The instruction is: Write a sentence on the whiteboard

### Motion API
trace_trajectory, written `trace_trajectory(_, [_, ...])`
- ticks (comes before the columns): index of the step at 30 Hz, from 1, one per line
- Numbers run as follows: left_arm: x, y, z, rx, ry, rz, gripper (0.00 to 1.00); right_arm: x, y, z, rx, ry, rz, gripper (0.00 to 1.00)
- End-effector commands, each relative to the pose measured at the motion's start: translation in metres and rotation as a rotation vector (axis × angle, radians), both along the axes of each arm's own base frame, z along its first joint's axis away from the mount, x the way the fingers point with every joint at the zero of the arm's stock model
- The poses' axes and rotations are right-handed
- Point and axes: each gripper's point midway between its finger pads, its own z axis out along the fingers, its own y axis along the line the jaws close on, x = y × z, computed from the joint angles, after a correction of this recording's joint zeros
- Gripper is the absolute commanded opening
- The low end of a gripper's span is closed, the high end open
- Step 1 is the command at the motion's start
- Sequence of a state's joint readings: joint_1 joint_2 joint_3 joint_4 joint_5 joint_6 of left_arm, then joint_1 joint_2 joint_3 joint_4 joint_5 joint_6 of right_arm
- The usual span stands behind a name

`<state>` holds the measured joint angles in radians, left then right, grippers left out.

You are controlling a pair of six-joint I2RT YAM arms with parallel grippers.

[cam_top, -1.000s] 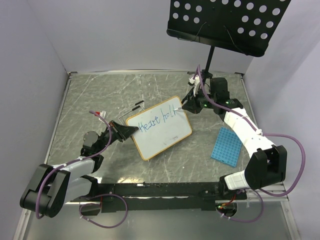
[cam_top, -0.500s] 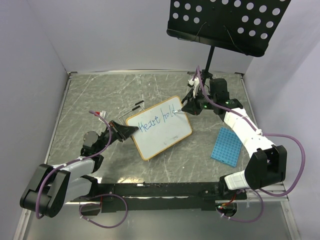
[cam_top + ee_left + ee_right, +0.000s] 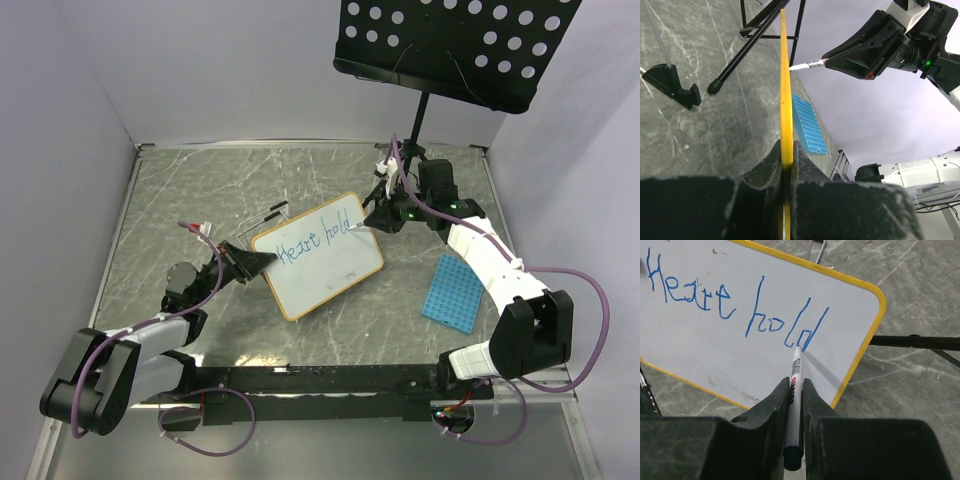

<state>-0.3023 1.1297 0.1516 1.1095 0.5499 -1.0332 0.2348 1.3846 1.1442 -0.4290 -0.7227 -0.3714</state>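
Two blue words of the sentence (image 3: pixel 735 305) run along the upper line of the whiteboard (image 3: pixel 318 262). The board stands tilted mid-tabletop (image 3: pixel 180 190), its left edge pinched between the closed fingers of the left tool (image 3: pixel 786 155). The right tool (image 3: pixel 796 382) is clamped on the marker (image 3: pixel 796 362), whose tip touches the foot of the last "d". To do this well, I judge, press lightly so the propped board does not swing. Then lift cleanly off the stroke and begin the next word on the bare area below, since little room remains toward the right frame.
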Motion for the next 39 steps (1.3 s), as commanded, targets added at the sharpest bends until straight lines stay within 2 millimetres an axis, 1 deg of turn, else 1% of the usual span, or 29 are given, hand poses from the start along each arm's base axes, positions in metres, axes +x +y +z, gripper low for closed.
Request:
trace_trajectory(1, [-0.006, 0.001, 0.053, -0.081, -0.187, -0.008, 0.01, 0.007, -0.002, 0.014, -0.001, -0.049, -0.016, 0.00])
trace_trajectory(16, [-0.007, 0.000, 0.052, -0.082, -0.187, -0.016, 0.01, 0.022, -0.001, 0.034, 0.017, -0.095, -0.047, 0.00])
trace_trajectory(22, [-0.007, 0.001, 0.052, -0.082, -0.188, -0.011, 0.01, 0.018, 0.000, 0.026, 0.012, -0.072, -0.034, 0.00])
trace_trajectory(32, [-0.005, 0.001, 0.053, -0.087, -0.188, -0.006, 0.01, 0.002, -0.005, 0.006, -0.020, -0.036, -0.019, 0.00])
trace_trajectory(39, [-0.005, 0.001, 0.054, -0.084, -0.189, -0.007, 0.01, 0.001, -0.010, 0.000, -0.032, -0.027, -0.035, 0.00])
